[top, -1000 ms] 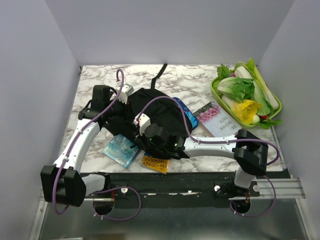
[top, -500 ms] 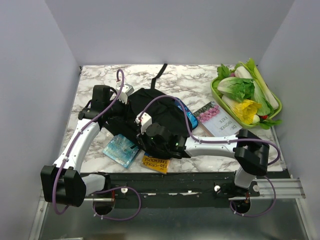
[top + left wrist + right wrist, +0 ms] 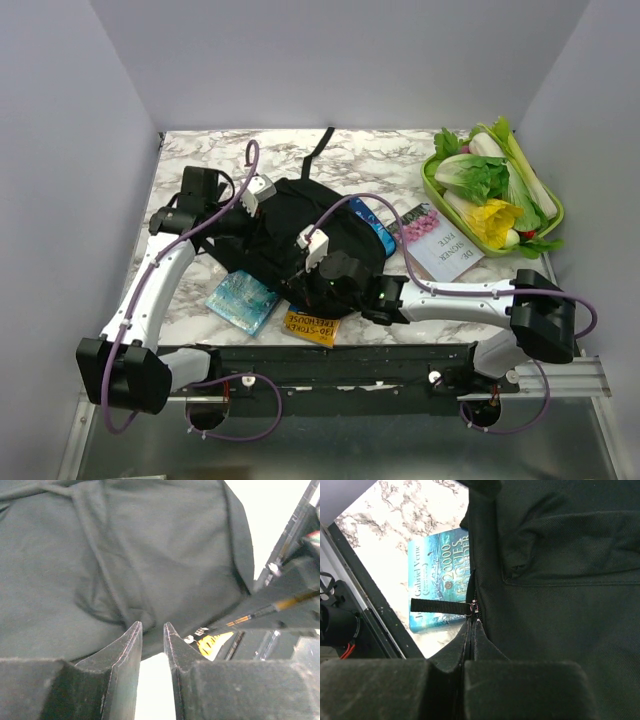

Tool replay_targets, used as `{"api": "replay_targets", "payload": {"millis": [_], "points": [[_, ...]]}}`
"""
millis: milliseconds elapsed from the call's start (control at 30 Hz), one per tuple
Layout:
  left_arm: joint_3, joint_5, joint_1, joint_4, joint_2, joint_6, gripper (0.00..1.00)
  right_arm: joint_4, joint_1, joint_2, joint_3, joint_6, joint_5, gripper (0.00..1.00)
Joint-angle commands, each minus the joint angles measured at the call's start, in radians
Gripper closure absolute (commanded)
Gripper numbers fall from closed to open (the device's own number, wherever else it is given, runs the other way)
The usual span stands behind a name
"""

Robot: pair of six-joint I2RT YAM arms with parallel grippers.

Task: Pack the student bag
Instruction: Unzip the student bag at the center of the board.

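Black student bag (image 3: 300,225) lies centred on table (image 3: 200,160). Right fingers (image 3: 451,655) pinch shut on its seam beside zipper slider (image 3: 474,610). Left fingers (image 3: 127,650) slightly parted, empty, over its fabric. Judgement: brace fabric, draw slider straight along track.

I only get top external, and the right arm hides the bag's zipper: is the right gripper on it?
Observer: Right wrist view shows the right gripper shut, tips at the zipper slider of the student bag; the pull tab lies free to one side.
Operator: And the other arm, holding fabric?
Observer: No. The left gripper has a narrow gap with nothing in it, bag fabric just beyond.
Operator: Any title readable beside the bag?
Observer: The blue book has a cover reading Verne and 20,000.
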Motion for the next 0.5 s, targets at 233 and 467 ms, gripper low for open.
{"api": "replay_targets", "payload": {"millis": [233, 467], "points": [[-0.063, 0.135, -0.174, -0.235, -0.032, 0.417, 0.57, 0.015, 0.002, -0.053, -0.026, 0.062, -0.019, 0.99], [-0.121, 0.032, -0.180, -0.151, -0.007, 0.417, 0.46, 0.019, 0.002, -0.110, -0.067, 0.084, -0.016, 0.99]]}}
